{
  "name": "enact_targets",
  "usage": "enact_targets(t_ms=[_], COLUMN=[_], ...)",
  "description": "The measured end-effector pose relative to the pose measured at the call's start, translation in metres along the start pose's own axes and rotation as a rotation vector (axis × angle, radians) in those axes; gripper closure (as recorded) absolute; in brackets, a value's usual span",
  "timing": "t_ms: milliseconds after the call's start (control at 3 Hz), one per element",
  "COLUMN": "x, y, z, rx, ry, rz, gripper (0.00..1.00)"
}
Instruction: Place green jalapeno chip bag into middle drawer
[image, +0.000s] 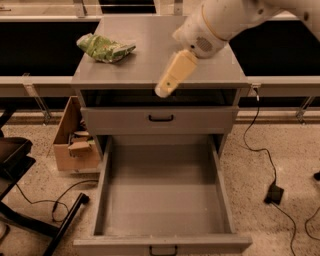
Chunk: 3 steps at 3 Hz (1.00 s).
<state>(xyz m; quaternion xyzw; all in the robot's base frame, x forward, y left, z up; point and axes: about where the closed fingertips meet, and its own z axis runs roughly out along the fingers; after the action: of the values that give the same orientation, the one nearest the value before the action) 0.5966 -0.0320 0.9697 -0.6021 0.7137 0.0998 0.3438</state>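
Your tool (170, 77) hangs over the front edge of the bench (150, 35), near mid-width; you cannot tell whether it is spread or pressed together. The green jalapeno chip bag (105, 48) lies on the bench's rear left, well apart from the tool. The middle drawer (165, 200) stands pulled out below.

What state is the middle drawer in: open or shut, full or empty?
Open and empty: the drawer is pulled out, its tray bare. The bag lies on the cabinet top; the gripper hovers over its front edge.
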Motion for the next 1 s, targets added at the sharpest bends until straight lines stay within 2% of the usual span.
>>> enact_targets(t_ms=[333, 667, 1000], x=[-0.076, -0.076, -0.092], y=[-0.031, -0.031, -0.061], z=[0.047, 0.047, 0.079], rx=[0.029, 0.029, 0.054], ry=[-0.145, -0.145, -0.220], rz=[0.051, 0.051, 0.057], gripper=[0.00, 0.00, 0.00])
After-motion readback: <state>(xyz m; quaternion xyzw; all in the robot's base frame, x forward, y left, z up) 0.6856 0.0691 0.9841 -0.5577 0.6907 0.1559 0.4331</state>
